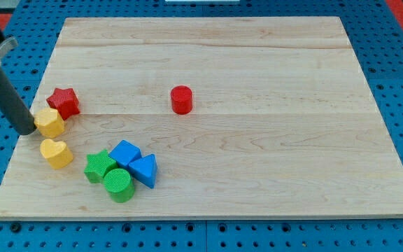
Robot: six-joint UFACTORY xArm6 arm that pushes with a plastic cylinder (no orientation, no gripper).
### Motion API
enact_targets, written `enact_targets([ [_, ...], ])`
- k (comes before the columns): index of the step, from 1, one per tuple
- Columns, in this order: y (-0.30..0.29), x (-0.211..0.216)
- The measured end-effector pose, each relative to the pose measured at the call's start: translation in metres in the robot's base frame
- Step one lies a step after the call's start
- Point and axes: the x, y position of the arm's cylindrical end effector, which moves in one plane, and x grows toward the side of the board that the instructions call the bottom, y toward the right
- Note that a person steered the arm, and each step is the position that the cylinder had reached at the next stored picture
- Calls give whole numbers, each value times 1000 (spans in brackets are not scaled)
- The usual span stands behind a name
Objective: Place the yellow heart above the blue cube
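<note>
My rod slants down from the view's top left, and my tip (pixel 28 130) rests bare at the board's (pixel 257 63) left edge, touching the yellow hexagon (pixel 50 122) beside the red star (pixel 64 102). The yellow heart (pixel 56 153) lies just below, left of the blue cube (pixel 124 153). The board around the red cylinder (pixel 181 99) lies open.
</note>
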Motion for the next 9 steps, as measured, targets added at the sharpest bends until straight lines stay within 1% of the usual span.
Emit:
enact_targets([
  [1, 15, 1],
  [2, -6, 47],
  [3, -9, 89],
  [5, 62, 37],
  [8, 94, 50],
  [9, 96, 38],
])
